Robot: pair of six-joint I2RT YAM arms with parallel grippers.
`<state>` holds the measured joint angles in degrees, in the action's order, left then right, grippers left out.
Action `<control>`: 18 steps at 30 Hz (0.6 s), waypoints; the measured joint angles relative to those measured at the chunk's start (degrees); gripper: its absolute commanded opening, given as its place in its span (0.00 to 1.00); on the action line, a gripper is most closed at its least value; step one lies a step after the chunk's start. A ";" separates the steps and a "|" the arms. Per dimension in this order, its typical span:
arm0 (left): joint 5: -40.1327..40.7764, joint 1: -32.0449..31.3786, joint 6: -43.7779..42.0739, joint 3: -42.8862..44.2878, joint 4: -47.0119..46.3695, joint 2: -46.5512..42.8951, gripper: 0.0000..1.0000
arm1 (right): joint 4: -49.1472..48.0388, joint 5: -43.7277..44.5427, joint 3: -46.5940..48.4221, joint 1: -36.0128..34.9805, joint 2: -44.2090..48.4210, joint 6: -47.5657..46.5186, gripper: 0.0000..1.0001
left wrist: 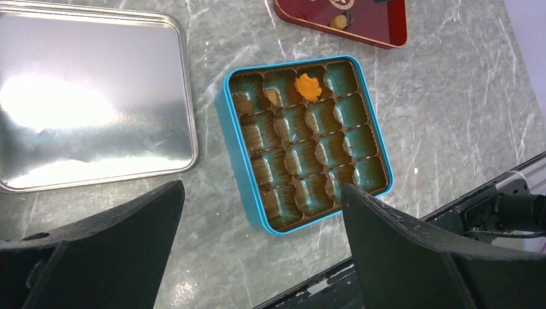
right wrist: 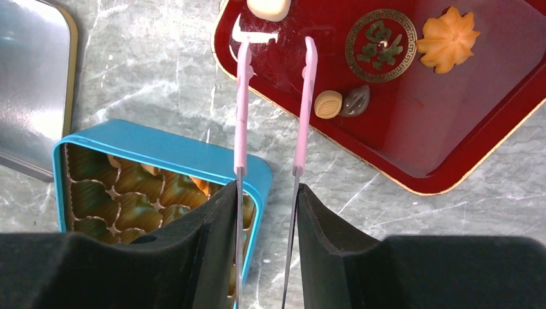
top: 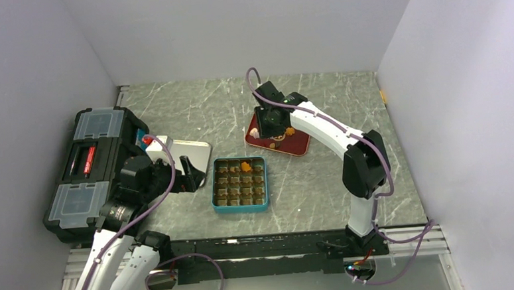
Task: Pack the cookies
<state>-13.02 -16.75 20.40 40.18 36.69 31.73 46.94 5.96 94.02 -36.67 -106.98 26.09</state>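
Your right gripper (right wrist: 267, 193) is clamped narrowly on the thin pink tongs (right wrist: 241, 96). Their tips are apart, hold nothing, and hang over the red tray (right wrist: 451, 122) near the middle of the surface, a little toward the far side. The cookies on that tray are a pale cream lump (right wrist: 269, 8) just beyond the tips, an orange flower (right wrist: 448, 38), and a small tan piece (right wrist: 328, 103) touching a dark one (right wrist: 355, 101). One orange flower cookie (left wrist: 308, 86) sits in the teal tin (left wrist: 219, 103), in its far row, mid-surface toward the near edge. Your left gripper (left wrist: 261, 193) hovers wide open. The silver lid (left wrist: 90, 96) lies left of the tin.
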 measured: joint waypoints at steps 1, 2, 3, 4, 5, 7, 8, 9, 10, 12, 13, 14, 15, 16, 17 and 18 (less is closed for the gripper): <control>0.00 0.00 0.00 0.00 0.00 0.00 0.99 | -0.02 -0.02 0.09 0.00 -0.13 -0.02 0.41; 0.00 0.00 0.00 0.00 0.00 0.00 0.99 | -0.07 0.00 0.17 0.00 -0.31 -0.07 0.41; 0.00 0.00 0.02 0.00 0.00 0.00 0.99 | -0.04 0.00 0.26 0.00 -0.52 -0.11 0.42; 0.00 0.00 0.00 0.00 0.00 0.00 0.99 | 0.00 0.00 0.42 0.00 -0.76 -0.11 0.42; 0.00 0.00 0.02 0.00 0.00 0.00 0.99 | -0.04 0.00 0.52 0.00 -0.98 -0.15 0.42; 0.00 0.00 0.02 0.00 0.00 0.00 0.99 | -0.04 0.02 0.74 0.00 -1.42 -0.20 0.42; 0.00 0.00 0.02 0.00 0.00 0.00 0.99 | -0.04 0.00 0.85 0.00 -1.62 -0.20 0.42; 0.00 0.00 0.00 0.00 0.00 0.00 0.99 | -0.07 0.00 0.92 0.00 -1.79 -0.22 0.42; 0.00 0.00 0.02 0.00 0.00 0.00 0.99 | 0.00 0.00 1.09 0.00 -2.03 -0.24 0.42; 0.00 0.00 0.02 0.00 0.00 0.00 0.99 | -0.04 0.00 1.57 0.04 -2.56 -0.39 0.42; 0.00 0.00 0.02 0.00 0.00 0.00 0.99 | -0.09 -0.02 1.75 0.07 -2.80 -0.42 0.42; 0.00 0.00 0.00 0.00 0.00 0.00 0.99 | -0.11 0.00 1.92 0.11 -3.04 -0.46 0.42; 0.00 0.00 0.00 0.00 0.00 0.00 0.99 | -0.11 0.00 2.05 0.20 -3.32 -0.48 0.41; 0.00 0.00 0.02 0.00 0.00 0.00 0.99 | -0.15 0.00 2.14 0.26 -3.52 -0.52 0.41; 0.00 0.00 0.02 0.00 0.00 0.00 0.99 | -0.17 0.00 2.25 0.35 -3.80 -0.59 0.41; 0.02 0.00 0.02 0.00 0.00 0.00 0.99 | -0.22 0.00 2.40 0.44 -4.11 -0.63 0.41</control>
<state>-12.99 -16.75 20.43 40.18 36.69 31.73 46.72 5.96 96.42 -36.23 -111.09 25.45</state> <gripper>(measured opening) 0.990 0.417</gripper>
